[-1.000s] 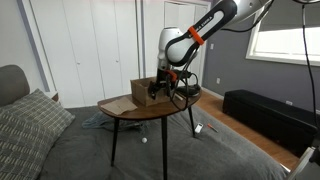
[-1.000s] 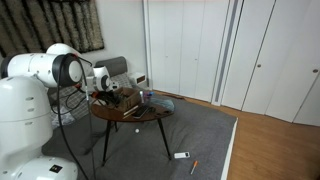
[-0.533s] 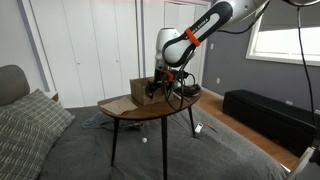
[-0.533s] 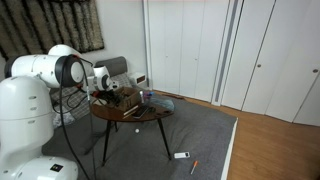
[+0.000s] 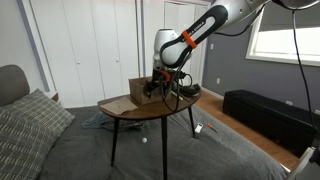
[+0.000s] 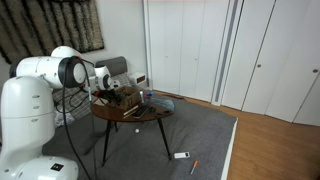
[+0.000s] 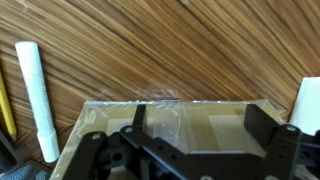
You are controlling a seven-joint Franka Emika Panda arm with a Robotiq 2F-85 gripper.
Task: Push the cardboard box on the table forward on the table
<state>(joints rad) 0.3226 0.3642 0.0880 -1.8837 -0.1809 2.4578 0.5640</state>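
- Wrist view: the gripper [image 7: 176, 135] is seen from above with its black fingers [image 7: 262, 122] spread wide, and nothing is clamped between them.
- The cardboard box [image 7: 165, 104] is seen directly under the fingers, with a closed side turned to the camera and a strip of clear tape along its far edge. Whether it is touched by the fingers cannot be told.
- The striped wood of the table [image 7: 150, 45] is shown beyond the box.
- A white cylinder [image 7: 35, 95] is seen on the wood just beside the box, at the left of the picture. A second white object [image 7: 308, 105] is cut off at the right edge.
- In an exterior view the cardboard box [image 5: 140, 90] is shown standing on the round table [image 5: 130, 110], toward the side nearest the white closet doors [image 5: 90, 40]. The gripper [image 5: 160, 86] is held low at the box, on the side facing the arm.
- A long black bench [image 5: 265, 112] is seen on the floor, well apart from the table.
- In an exterior view the gripper [image 6: 112, 93] is shown over the edge of the table [image 6: 145, 113] nearest the robot base, and the box is plainly visible beside it.
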